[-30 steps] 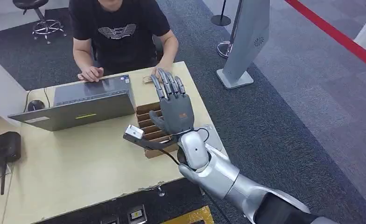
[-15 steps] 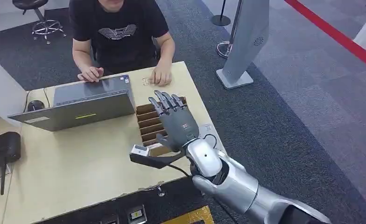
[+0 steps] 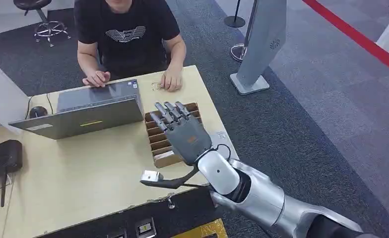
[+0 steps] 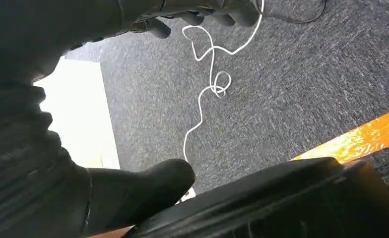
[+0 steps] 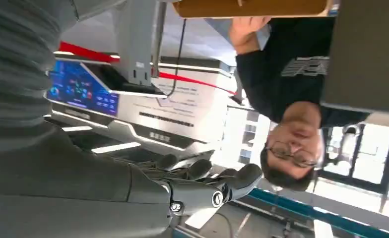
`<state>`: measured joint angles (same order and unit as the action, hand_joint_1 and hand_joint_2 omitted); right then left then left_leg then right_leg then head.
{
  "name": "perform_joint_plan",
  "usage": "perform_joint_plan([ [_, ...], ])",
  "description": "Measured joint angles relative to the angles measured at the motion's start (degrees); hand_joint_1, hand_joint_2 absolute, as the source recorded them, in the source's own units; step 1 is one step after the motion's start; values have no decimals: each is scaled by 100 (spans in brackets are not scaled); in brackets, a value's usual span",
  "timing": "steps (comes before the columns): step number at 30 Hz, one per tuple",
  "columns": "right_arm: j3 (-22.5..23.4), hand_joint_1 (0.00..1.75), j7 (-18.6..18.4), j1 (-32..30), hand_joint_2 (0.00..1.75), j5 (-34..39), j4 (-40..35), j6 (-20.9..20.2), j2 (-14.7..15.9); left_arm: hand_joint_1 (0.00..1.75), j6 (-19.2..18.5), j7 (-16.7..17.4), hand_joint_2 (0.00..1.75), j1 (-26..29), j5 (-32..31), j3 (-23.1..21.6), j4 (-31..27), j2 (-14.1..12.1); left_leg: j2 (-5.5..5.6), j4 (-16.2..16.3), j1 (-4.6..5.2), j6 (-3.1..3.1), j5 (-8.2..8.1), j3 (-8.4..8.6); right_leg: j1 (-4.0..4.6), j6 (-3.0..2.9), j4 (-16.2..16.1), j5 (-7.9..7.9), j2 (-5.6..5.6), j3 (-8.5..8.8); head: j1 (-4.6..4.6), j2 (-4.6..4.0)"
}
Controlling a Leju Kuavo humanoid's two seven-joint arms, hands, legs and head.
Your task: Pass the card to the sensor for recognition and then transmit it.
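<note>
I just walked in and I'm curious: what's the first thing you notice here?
The robot's grey right hand, raised with fingers spread above the slotted cardboard box on the table. Behind the table sits a person in a black shirt at a grey laptop.

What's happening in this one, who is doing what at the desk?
The robot's right hand is raised over a slotted cardboard box on the desk, fingers spread, with no card visible in it. A person sits across the desk with both hands resting by a laptop. The left hand hangs over the carpet floor, holding nothing.
</note>
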<state>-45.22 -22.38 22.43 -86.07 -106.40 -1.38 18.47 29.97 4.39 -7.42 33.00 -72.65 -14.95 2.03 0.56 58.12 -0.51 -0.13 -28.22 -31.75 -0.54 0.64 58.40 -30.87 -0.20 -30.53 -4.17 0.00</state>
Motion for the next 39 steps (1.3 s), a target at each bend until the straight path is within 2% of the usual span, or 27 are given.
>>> perform_joint_plan([
  [7, -378, 0, 153, 170, 175, 24, 195, -81, -2, 0, 15, -39, 175, 13, 63, 28, 0, 0, 2, 0, 0, 0, 0, -2, 0, 0, 0, 0, -2, 0, 0, 0],
  [21, -725, 0, 234, 189, 175, 328, 942, 232, -52, 0, 4, -55, 175, 18, 68, 101, 0, 0, 5, 0, 0, 0, 0, -3, 0, 0, 0, 0, -8, -1, 0, 0],
  [30, -699, 0, -271, 64, 175, 321, 1526, 475, -90, 0, -125, -44, 175, -10, -57, 101, 0, -7, 3, 0, 1, 0, 0, -1, -1, 0, 0, 0, -2, -3, 0, 0],
  [39, -347, 0, -588, -130, 175, 402, 2061, 627, -33, 0, -133, -35, 175, -31, -63, 101, 0, -15, 2, 0, 1, 0, 0, 0, -1, 0, -1, 0, -2, -4, -2, 0],
])
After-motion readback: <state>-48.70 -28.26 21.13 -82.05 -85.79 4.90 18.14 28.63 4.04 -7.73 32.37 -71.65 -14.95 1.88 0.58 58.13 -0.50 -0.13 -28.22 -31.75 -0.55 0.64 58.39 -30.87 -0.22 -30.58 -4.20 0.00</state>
